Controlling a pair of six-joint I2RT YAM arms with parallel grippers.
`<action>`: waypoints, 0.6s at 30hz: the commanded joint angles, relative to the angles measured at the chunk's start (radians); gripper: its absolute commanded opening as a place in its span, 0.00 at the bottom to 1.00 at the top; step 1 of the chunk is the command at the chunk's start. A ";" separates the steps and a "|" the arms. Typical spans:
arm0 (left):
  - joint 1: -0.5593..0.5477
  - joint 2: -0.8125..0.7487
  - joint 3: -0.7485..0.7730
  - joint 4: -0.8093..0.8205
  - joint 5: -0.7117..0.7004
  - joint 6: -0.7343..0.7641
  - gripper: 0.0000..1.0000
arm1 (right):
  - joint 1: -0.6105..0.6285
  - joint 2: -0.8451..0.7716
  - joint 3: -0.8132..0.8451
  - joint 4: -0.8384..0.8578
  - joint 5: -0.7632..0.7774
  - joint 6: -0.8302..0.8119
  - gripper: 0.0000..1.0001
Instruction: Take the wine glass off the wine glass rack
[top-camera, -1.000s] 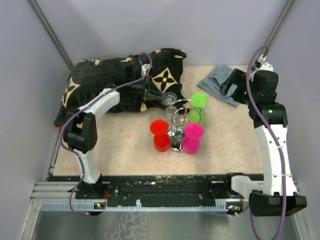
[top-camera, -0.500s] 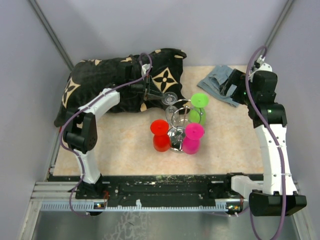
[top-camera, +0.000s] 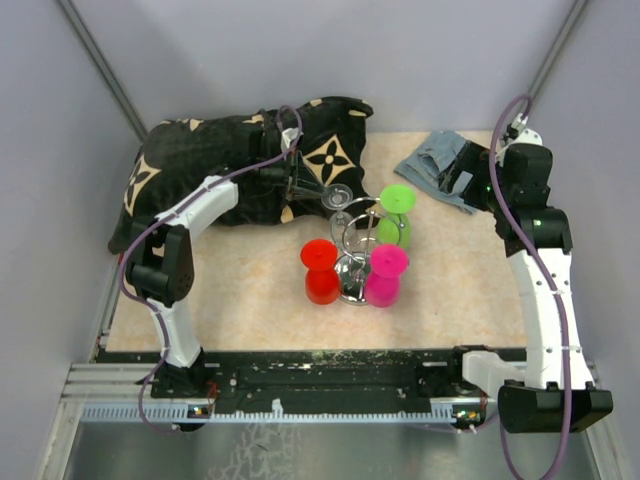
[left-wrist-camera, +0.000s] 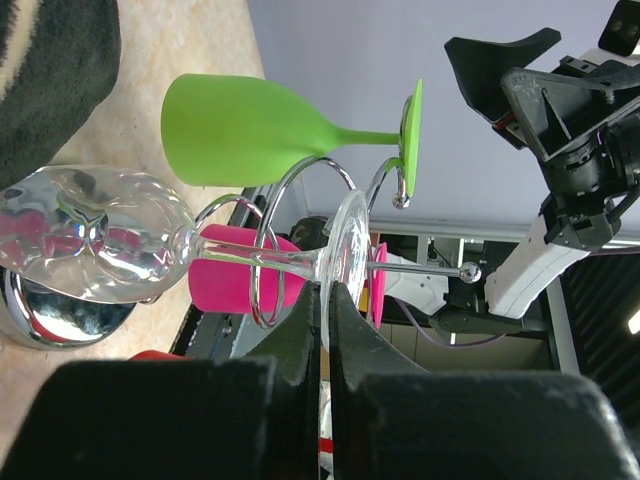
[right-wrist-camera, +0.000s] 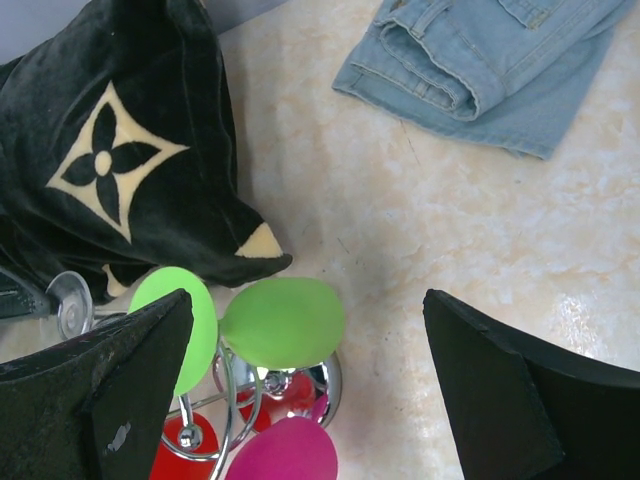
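Near the middle of the surface (top-camera: 250, 300) stands one wine glass rack (top-camera: 352, 262) carrying four glasses: one clear wine glass (left-wrist-camera: 100, 245), one green glass (top-camera: 398, 215), one red glass (top-camera: 322, 270) and one pink glass (top-camera: 385, 275). The clear wine glass sits on the rack's far-left side, its stem inside a wire loop. The left pincer (left-wrist-camera: 327, 295) is closed on the rim of its round foot. The right pincer (top-camera: 458, 178), toward the far right corner, is spread wide and holds nothing. It is close to one folded piece of denim (top-camera: 435, 165). One black cushion (top-camera: 200, 165) with beige flower marks fills the far left corner. The surface is pale mottled beige, with plain grey walls around it.
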 joint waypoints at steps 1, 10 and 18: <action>0.022 -0.048 0.032 -0.020 0.020 0.044 0.00 | -0.009 -0.029 -0.003 0.048 -0.017 0.008 0.98; 0.022 -0.049 0.001 -0.016 0.022 0.049 0.17 | -0.010 -0.038 -0.008 0.044 -0.018 0.011 0.98; 0.023 -0.052 0.000 -0.016 0.029 0.047 0.19 | -0.010 -0.046 -0.012 0.044 -0.016 0.012 0.99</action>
